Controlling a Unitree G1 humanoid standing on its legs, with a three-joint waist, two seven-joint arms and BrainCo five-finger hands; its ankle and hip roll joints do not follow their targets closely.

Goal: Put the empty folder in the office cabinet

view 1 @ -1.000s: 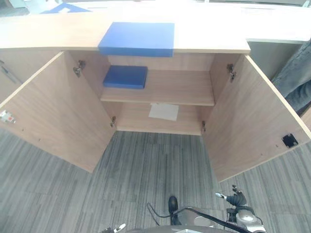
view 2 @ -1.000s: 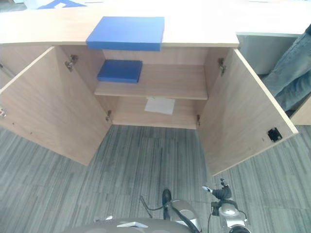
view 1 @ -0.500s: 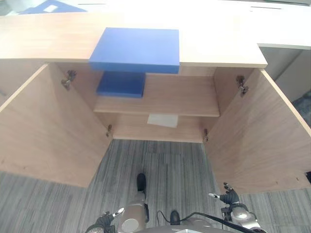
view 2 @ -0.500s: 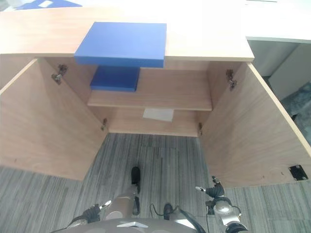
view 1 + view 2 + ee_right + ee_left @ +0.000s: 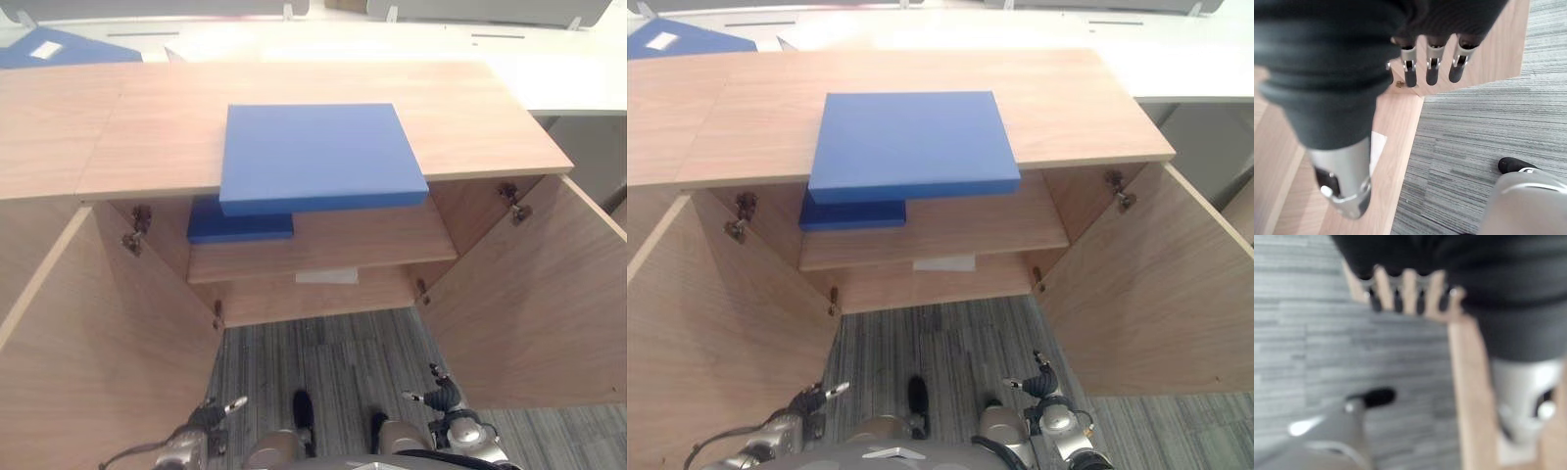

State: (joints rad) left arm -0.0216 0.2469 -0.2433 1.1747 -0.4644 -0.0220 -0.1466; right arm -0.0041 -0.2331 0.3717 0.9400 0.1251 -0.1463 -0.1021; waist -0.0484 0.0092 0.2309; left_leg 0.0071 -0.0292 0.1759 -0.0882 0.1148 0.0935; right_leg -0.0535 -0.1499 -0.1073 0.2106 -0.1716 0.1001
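A large blue folder (image 5: 318, 157) lies flat on top of the wooden cabinet (image 5: 490, 127), its front edge jutting a little over the open front. A smaller blue folder (image 5: 240, 225) rests at the left end of the inner shelf (image 5: 372, 240). Both doors stand wide open. My left hand (image 5: 201, 431) hangs low by the left door (image 5: 98, 352), its fingers (image 5: 1405, 291) straight and empty. My right hand (image 5: 446, 406) hangs low by the right door (image 5: 529, 304), fingers (image 5: 1432, 66) relaxed, holding nothing. Both hands are well below and short of the folders.
A white sheet of paper (image 5: 326, 276) lies on the cabinet's bottom board. Another blue folder (image 5: 59, 49) sits on the desk at the far back left. Grey striped carpet (image 5: 343, 352) runs between the two open doors.
The camera has moved closer and now looks down on the cabinet top. The left hand has come into view at the bottom. The person at the right edge has left the picture.
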